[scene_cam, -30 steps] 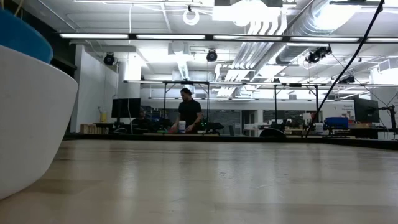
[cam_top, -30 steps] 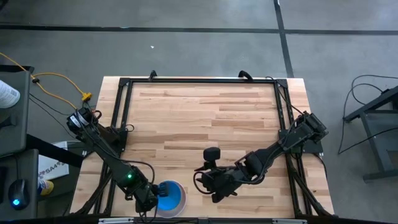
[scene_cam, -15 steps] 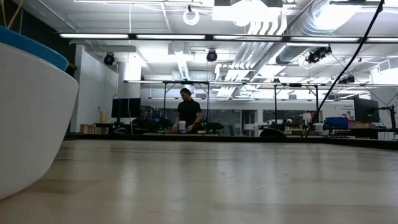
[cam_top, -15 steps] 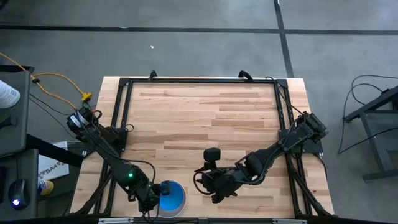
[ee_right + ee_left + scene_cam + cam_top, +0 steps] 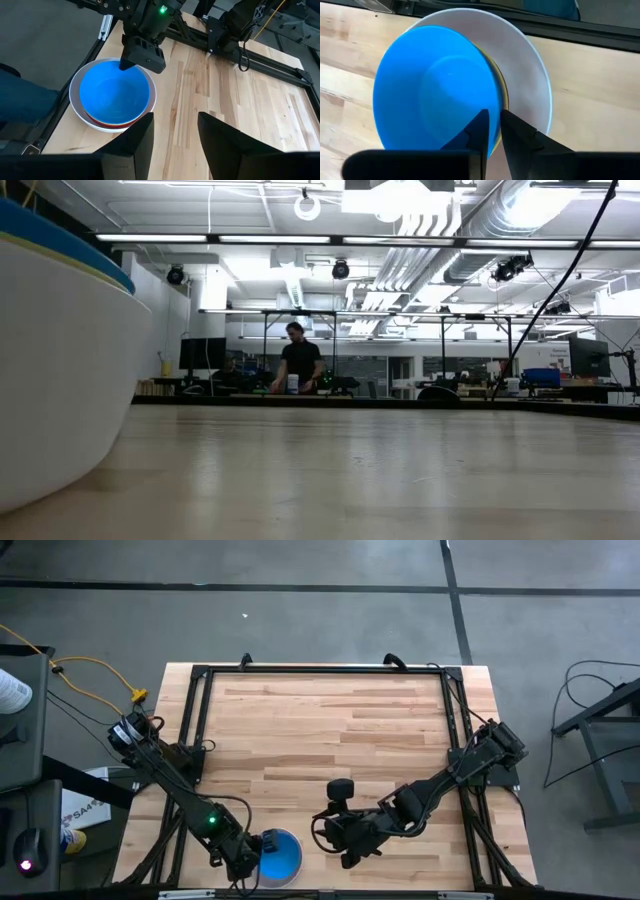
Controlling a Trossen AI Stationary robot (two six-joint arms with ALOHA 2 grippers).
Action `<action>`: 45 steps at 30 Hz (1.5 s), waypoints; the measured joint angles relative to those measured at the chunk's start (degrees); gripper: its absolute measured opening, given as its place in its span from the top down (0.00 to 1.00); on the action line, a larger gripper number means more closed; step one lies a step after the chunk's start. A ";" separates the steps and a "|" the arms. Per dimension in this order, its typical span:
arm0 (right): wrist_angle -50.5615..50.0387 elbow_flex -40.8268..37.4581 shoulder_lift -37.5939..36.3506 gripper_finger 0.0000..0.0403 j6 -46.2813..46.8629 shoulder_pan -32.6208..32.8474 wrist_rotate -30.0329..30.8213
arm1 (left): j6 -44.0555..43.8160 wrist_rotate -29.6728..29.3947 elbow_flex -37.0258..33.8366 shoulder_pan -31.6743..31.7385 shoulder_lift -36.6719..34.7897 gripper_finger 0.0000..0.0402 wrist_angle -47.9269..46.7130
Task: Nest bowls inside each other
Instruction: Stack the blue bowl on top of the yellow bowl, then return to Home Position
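Note:
A stack of nested bowls stands at the table's near edge, left of the middle. The blue bowl is on top. A yellow bowl's edge and a red bowl show under it, all inside the white bowl. My left gripper slants down at the blue bowl's rim, its fingers a little apart, one inside the rim and one outside. My right gripper hovers open and empty to the right of the stack. My left gripper's fingers straddle the blue bowl's rim, coming from above at a slant. A narrow gap shows between them. I cannot tell whether they touch the rim. The blue bowl rests in the stack.
A black metal frame runs around the wooden tabletop. Bare wood lies across the middle and far part. In the low view the white bowl fills the left side, and a person stands far off in the room.
The blue bowl has sunk from a raised, tilted stand down into the white bowl; only a thin blue rim shows above the white one now. The white bowl has shifted a little across the low view toward its right.

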 joint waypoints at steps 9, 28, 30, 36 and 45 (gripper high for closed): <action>0.00 0.00 0.00 0.64 0.06 0.00 0.00 | -3.01 0.01 0.00 -0.02 0.00 0.88 0.00; 0.00 0.00 0.00 0.64 1.55 0.00 0.00 | -6.39 4.42 -0.02 -0.02 -0.02 0.61 0.09; 0.00 0.00 0.00 0.64 1.50 -0.01 0.00 | -6.18 4.40 -0.02 -0.02 -0.04 0.60 0.09; -0.63 0.00 0.00 0.64 1.52 -0.14 0.35 | -8.00 2.21 1.13 -0.02 -0.04 0.60 -0.49; -6.34 0.00 0.02 0.64 6.69 -2.89 2.13 | -15.55 -10.03 4.79 0.00 -0.63 0.60 -3.21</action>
